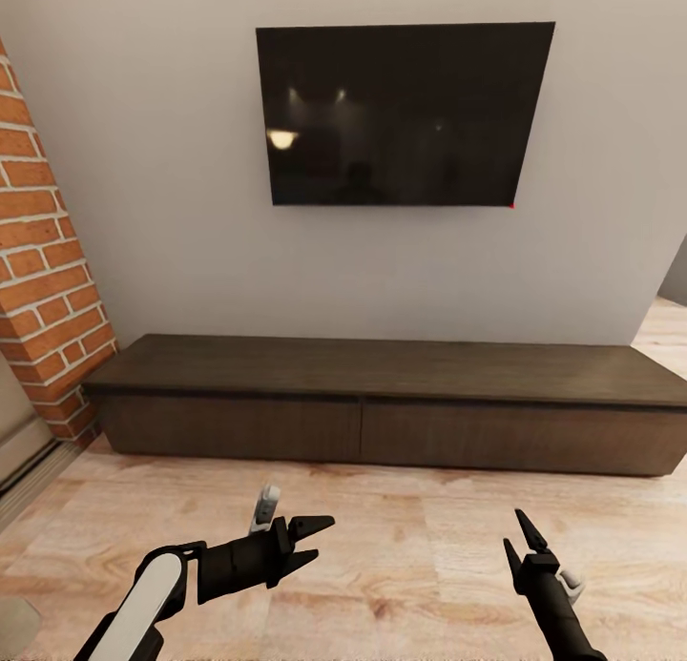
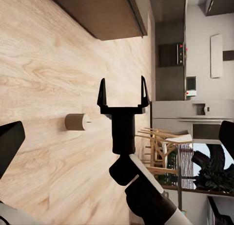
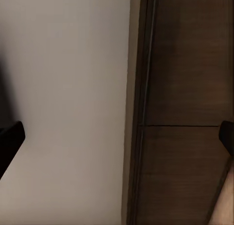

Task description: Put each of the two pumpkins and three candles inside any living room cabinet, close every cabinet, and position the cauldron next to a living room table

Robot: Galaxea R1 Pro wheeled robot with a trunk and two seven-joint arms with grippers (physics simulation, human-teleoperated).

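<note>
Ahead, the cabinet [image 1: 382,408] runs long and low along the pale wall, its flat dark-brown top bare and its two visible drawer fronts flush and closed. A black television [image 1: 401,113] hangs on the wall above it, and a red brick column [image 1: 43,251] stands at the cabinet's left end. The light wood floor [image 1: 401,547] stretches between the robot and the cabinet. The left end effector [image 1: 310,539] is held low over the floor, pointing toward the right, with its two black fingers spread apart and nothing between them. The right end effector [image 1: 520,537] is raised with its fingers pointing toward the cabinet; they stand apart and hold nothing. In the left wrist view, the right end effector [image 2: 123,91] appears over the floor with its prongs wide, and a small tan cylinder [image 2: 75,121] lies on the floor just beside it; it may be a candle, but it is too small to tell. Beyond it, the same view shows a kitchen area with grey units and wooden chairs [image 2: 158,147]. The right wrist view shows the cabinet's front [image 3: 187,108] close up, against the pale wall.
</note>
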